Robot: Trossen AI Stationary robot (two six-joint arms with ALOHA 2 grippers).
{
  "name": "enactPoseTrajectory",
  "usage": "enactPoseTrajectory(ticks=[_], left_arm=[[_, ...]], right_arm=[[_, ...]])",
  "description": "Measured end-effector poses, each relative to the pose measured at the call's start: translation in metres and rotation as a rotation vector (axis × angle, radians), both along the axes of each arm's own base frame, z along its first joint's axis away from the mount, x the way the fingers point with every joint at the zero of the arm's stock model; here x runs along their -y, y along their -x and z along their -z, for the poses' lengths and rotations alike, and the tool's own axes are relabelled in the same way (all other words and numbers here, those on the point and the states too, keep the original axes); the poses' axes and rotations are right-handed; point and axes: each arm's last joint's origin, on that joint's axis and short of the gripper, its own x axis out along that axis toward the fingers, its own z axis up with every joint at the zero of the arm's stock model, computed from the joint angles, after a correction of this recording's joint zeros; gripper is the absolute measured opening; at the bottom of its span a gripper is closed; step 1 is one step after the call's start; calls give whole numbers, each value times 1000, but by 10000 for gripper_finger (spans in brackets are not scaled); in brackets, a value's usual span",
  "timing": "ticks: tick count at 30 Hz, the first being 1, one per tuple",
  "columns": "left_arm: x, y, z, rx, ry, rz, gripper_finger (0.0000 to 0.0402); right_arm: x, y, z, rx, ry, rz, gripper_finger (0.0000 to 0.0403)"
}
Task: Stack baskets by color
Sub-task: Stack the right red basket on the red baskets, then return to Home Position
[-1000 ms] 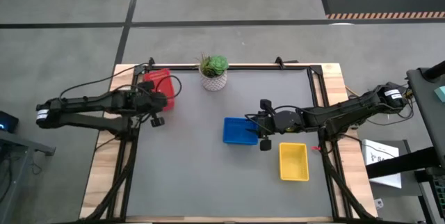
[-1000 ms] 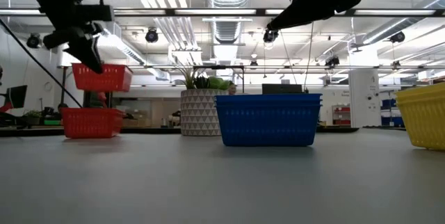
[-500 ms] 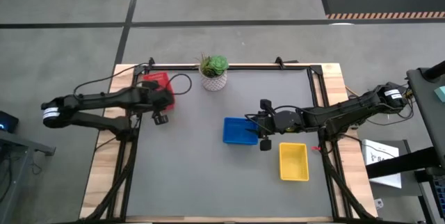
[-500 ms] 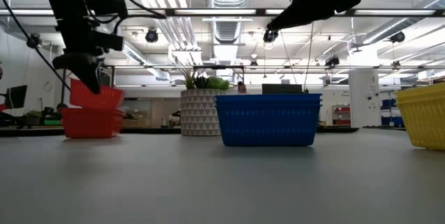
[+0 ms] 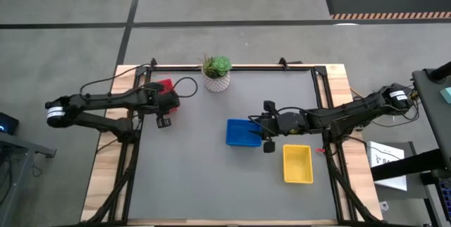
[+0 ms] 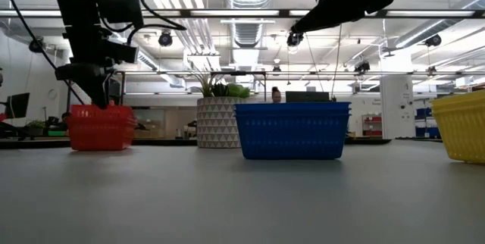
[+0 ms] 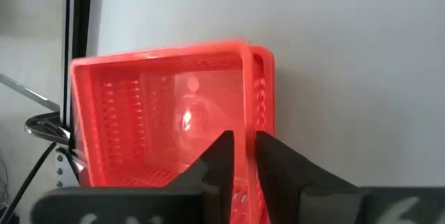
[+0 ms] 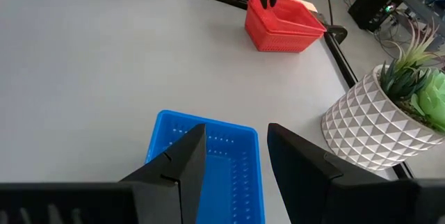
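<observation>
**Red baskets nested at the far left corner**

The left gripper (image 5: 167, 99) sits low over the red baskets (image 5: 164, 86) at the far left corner of the grey table (image 5: 211, 178). From its own wrist camera, its two dark fingers (image 7: 221, 156) straddle one side wall of the top red basket (image 7: 167, 113), one finger inside and one outside. They stand close to the wall, but I cannot tell whether they are pinching it or have let go. From table height the red baskets (image 6: 100, 126) sit one inside another, resting flat on the table.

The right gripper (image 5: 266, 125) hovers above the right edge of the blue baskets (image 5: 244, 132) near the middle of the table. Its fingers (image 8: 182, 160) are spread apart with nothing between them, and the blue stack (image 8: 208, 172) lies below them.

The yellow baskets (image 5: 297, 163) stand near the right gripper, toward the near right, apart from the blue ones. A green plant in a white patterned pot (image 5: 217, 72) stands at the far edge, just right of the red baskets.
</observation>
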Motion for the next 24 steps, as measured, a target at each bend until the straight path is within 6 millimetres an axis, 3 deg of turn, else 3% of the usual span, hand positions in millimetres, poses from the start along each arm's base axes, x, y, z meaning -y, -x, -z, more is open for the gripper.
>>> enactPoseTrajectory(ticks=[9, 16, 19, 24], left_arm=[[2, 6, -24, 86, -23, 2, 68], [9, -3, -41, 517, 121, 149, 68], [14, -6, -35, 696, 145, 255, 68], [25, -1, -10, 808, 136, 365, 64]], right_arm=[[0, 1, 2, -13, 14, -6, 148], [2, 8, 26, 21, 96, -51, 148], [3, 13, 39, 78, 129, -87, 148], [12, 27, 59, 148, 117, -89, 135]])
